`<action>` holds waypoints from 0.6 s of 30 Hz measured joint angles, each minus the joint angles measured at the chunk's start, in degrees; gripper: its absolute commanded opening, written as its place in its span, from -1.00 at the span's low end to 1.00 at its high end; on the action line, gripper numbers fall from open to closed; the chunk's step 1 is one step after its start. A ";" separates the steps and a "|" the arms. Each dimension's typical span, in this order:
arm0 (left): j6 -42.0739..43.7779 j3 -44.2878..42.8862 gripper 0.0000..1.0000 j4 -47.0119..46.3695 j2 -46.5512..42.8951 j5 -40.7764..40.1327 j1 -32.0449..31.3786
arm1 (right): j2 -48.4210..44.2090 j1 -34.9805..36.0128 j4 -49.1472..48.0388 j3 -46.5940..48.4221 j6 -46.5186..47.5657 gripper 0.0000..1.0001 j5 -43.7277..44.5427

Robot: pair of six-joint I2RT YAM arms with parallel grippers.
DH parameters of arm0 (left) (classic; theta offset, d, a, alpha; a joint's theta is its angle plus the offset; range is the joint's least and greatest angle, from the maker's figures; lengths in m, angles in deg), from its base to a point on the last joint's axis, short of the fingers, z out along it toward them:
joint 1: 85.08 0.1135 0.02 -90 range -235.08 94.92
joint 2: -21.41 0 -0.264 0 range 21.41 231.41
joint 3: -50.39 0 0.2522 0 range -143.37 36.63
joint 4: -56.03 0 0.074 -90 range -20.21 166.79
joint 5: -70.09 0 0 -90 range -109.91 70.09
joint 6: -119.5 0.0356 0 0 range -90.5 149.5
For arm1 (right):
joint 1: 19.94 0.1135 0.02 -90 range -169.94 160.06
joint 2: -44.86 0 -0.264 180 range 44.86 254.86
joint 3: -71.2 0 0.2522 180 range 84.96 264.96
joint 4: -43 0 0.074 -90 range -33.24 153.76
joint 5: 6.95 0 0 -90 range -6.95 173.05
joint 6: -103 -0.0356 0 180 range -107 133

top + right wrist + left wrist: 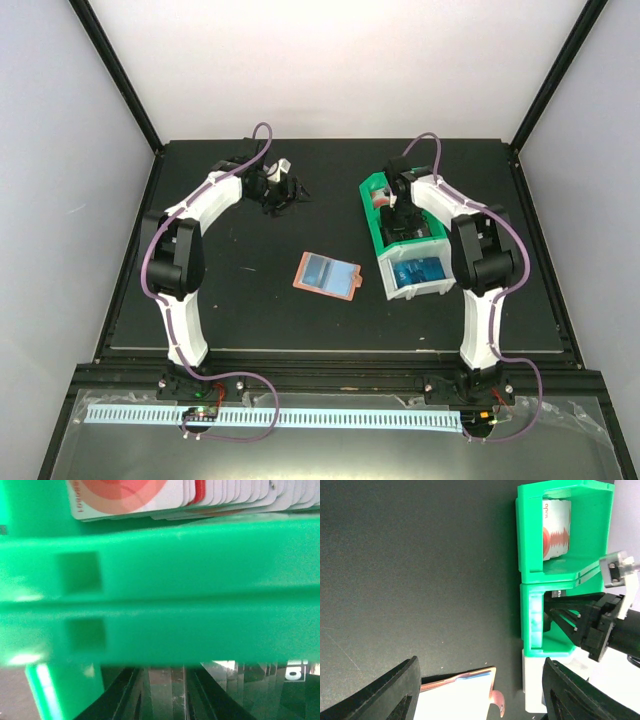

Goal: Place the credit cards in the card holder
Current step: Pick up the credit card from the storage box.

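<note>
black-fingered, my left end effector [480,664] stands spread over the surface [420,580], near the salmon card holder [343,280]. my right end effector [554,615] sits in the green tray's [532,630] middle compartment, and i cannot tell its grip. red-and-white credit cards [556,530] fill the next one.

Robotics lab test booth: plain white walls [330,60] in a black frame [115,70] enclose a dark table [250,310], with a left robot arm [183,318] and a right robot arm [478,325] bolted at its near edge.

Right fingers [117,697] blurred, possibly closed; card holder [455,699] cropped below.
</note>
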 measured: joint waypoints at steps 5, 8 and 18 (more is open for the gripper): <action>0.00 -0.02 0.37 0.00 0.00 0.00 0.00 | -2.82 -0.04 0.83 0.00 -0.02 -0.54 -4.33; 0.00 0.00 0.37 0.00 0.00 0.00 0.00 | -3.93 -0.02 1.36 0.00 -0.09 -0.54 -7.34; 0.00 0.00 0.36 0.00 0.00 0.00 0.00 | -4.24 -0.02 2.25 -0.02 -0.33 -0.53 -13.29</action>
